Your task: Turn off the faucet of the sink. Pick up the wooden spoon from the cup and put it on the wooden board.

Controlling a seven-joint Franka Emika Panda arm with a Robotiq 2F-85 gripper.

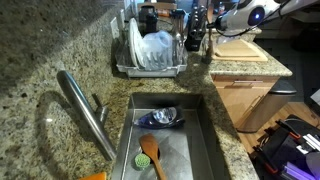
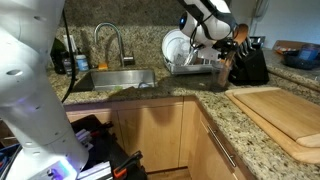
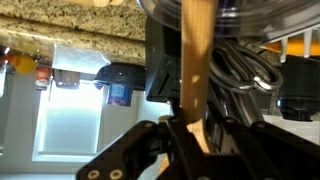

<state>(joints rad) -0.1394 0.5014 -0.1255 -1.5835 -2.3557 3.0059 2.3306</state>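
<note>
1. Clamping the slim, light-brown wooden spoon (image 3: 195, 60) by its long handle, my black gripper (image 3: 196, 138) has its jaws closed on it.
2. I hang between the wire dish rack (image 1: 150, 60) and the pale tan rectangular wooden board (image 1: 240, 48).

Top of wooden spoon (image 3: 196, 60) cut by frame edge, lower end hidden behind fingers (image 3: 150, 146); wooden board (image 2: 280, 115) cropped right.

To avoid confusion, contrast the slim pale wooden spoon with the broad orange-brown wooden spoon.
The slim pale wooden spoon stands upright in the gripper; the broad orange-brown wooden spoon lies flat in the steel sink. The slim one is lighter than the broad one. Both are wooden.
</note>
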